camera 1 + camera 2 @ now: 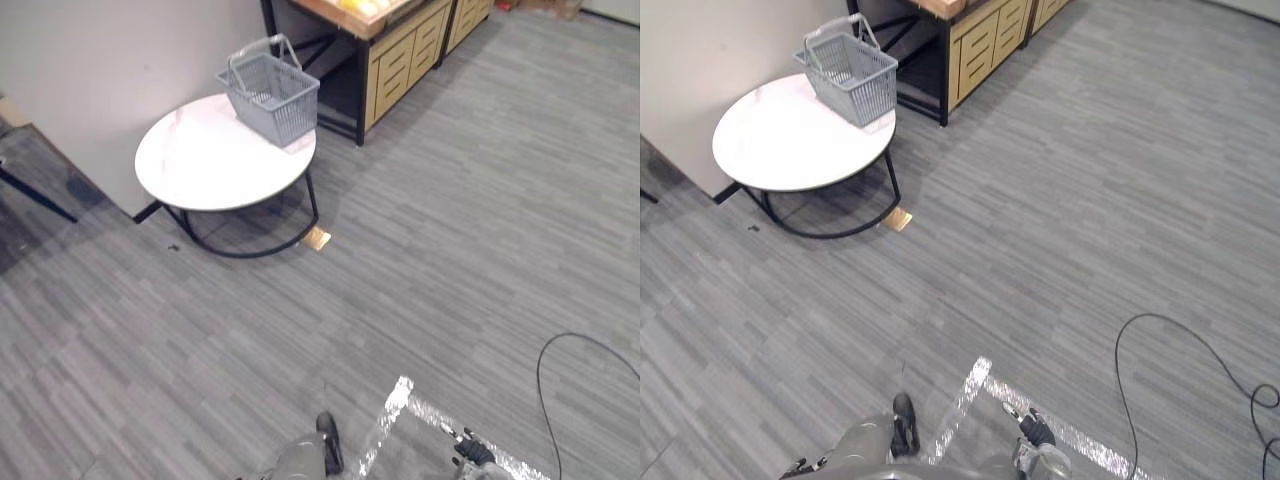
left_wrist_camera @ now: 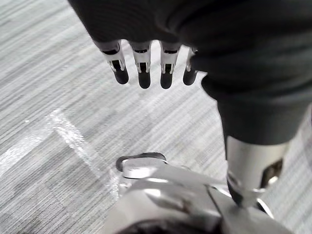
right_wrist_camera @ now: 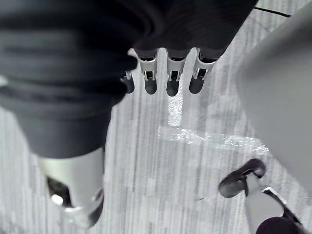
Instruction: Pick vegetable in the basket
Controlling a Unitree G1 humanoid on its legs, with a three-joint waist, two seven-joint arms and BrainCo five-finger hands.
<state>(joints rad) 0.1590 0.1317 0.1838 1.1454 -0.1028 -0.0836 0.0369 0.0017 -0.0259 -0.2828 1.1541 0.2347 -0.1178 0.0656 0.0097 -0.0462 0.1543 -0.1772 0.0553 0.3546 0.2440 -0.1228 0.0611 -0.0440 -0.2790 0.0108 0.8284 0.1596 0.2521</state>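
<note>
The left hand (image 2: 141, 73) and right hand (image 3: 168, 78) hang low, fingers relaxed and empty. The basket (image 1: 270, 95) stands on the round worktop (image 1: 200, 160), well ahead and to the left, so I judge it nearer the left hand. Yellow items (image 1: 360, 6), perhaps the vegetable, lie on the wooden worktop (image 1: 345, 20) just beyond.

Grey basket (image 1: 272, 95) on round white table (image 1: 200, 165), wooden cabinet (image 1: 400, 50) beyond

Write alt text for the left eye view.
A grey mesh basket stands near the far edge of a round white table by a wall, a wooden drawer cabinet beyond. A silver tape strip crosses the grey floor in front.
</note>
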